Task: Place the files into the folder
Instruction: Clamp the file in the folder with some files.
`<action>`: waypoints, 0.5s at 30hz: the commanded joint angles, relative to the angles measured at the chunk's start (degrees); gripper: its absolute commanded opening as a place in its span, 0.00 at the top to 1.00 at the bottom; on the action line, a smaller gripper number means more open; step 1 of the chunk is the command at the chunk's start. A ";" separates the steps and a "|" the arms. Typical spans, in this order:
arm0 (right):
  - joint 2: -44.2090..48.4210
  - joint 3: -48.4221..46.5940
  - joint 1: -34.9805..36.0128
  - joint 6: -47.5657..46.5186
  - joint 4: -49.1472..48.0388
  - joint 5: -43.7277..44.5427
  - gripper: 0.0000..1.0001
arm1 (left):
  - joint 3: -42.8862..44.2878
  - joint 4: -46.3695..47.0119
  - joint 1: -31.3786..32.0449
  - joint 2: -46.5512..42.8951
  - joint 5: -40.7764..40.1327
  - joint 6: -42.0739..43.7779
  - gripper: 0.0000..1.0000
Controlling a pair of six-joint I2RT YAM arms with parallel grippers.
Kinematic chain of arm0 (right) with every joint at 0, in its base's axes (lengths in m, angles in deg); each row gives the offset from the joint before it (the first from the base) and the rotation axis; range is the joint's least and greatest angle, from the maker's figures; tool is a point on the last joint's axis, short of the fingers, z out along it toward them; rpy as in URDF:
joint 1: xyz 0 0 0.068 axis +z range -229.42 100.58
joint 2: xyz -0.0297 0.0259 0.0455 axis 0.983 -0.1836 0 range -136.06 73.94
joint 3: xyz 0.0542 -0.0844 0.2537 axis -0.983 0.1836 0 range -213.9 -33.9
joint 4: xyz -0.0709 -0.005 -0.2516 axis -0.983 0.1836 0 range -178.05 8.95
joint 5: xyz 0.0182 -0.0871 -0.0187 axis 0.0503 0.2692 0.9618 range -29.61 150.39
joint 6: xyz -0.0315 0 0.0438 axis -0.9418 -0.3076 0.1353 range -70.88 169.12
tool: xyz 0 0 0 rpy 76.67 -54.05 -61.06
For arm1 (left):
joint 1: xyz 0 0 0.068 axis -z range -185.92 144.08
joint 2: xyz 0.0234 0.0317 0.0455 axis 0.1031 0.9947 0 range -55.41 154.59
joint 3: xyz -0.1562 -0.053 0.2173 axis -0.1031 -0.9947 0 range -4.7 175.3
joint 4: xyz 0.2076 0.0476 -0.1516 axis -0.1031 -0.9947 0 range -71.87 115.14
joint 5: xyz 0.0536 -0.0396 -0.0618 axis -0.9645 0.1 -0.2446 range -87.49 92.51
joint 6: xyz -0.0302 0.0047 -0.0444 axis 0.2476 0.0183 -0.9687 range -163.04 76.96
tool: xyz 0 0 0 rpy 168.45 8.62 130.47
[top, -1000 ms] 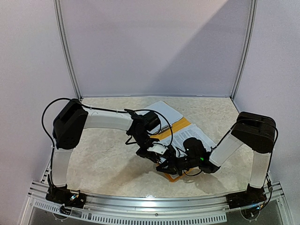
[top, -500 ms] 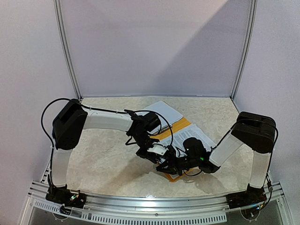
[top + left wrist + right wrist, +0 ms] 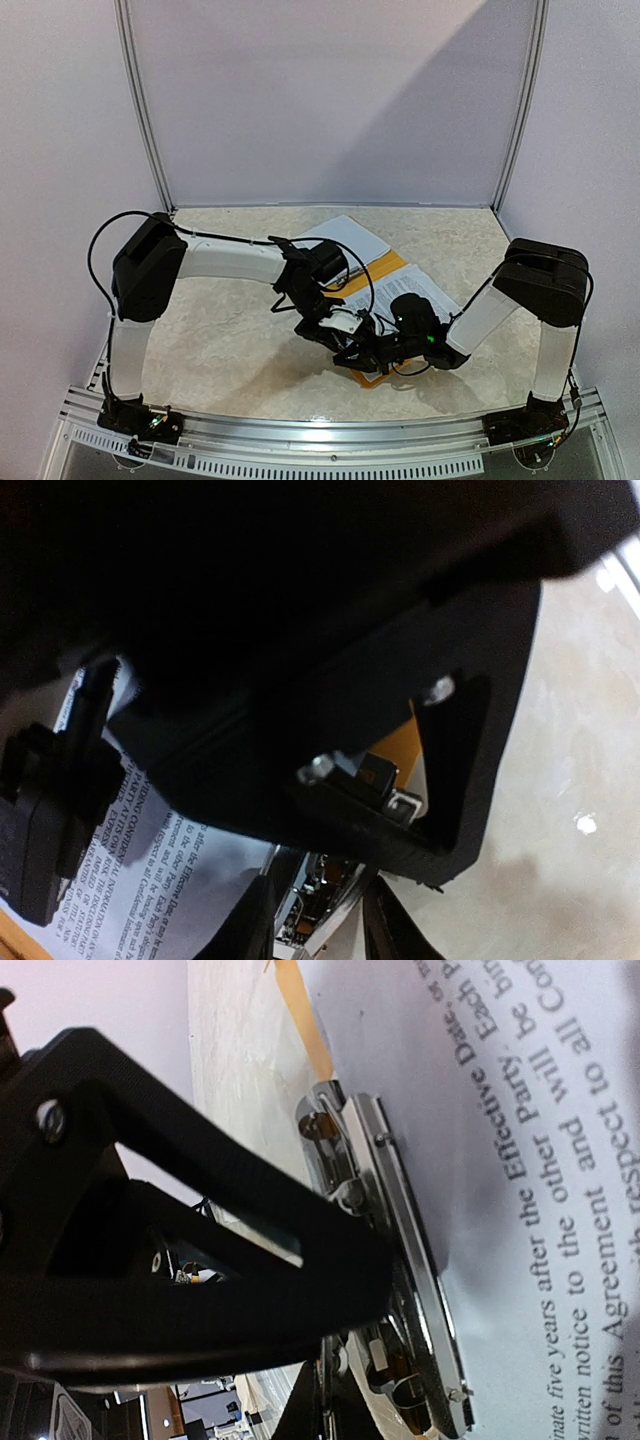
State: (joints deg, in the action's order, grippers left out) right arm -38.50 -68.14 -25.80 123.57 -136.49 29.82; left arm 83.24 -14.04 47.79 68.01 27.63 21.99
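Observation:
The orange folder [image 3: 385,268] lies open on the table with the files [image 3: 347,236], white printed sheets, spread over it. Its metal clip [image 3: 392,1290] runs along a sheet's edge [image 3: 540,1160]. My left gripper [image 3: 338,325] hangs just over the clip's end; in the left wrist view its fingers [image 3: 252,920] stand apart with the clip [image 3: 322,900] between them, and I see no grip. Directly in front of it, my right gripper [image 3: 352,355] is low on the folder's near edge. Its jaws [image 3: 365,1385] are shut beside the clip's lever.
The two gripper heads nearly touch, and each one's black body blocks much of the other's wrist view. Beige marbled table [image 3: 230,340] extends to the left. White walls with metal posts [image 3: 145,120] close the back and sides.
The left gripper has shifted slightly right and toward the right gripper, and its fingers have spread a little. The right arm has held still.

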 commanded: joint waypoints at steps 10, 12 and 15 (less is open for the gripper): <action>-1.36 0.18 -0.28 -1.08 6.96 2.88 1.00 | -1.61 -2.16 1.83 -0.56 -0.28 3.57 0.74; -1.43 -0.07 -0.33 -1.22 7.04 2.75 1.00 | -1.76 -1.94 1.83 -0.28 -1.07 3.39 0.77; -1.38 -0.34 -0.31 -1.33 7.26 2.71 1.00 | -2.42 -0.61 1.75 -0.20 -3.69 3.98 0.81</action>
State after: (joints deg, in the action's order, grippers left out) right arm -38.50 -68.41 -25.80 123.33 -136.03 29.78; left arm 82.54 -14.50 48.60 68.01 26.65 24.64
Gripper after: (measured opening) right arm 0.030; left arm 0.207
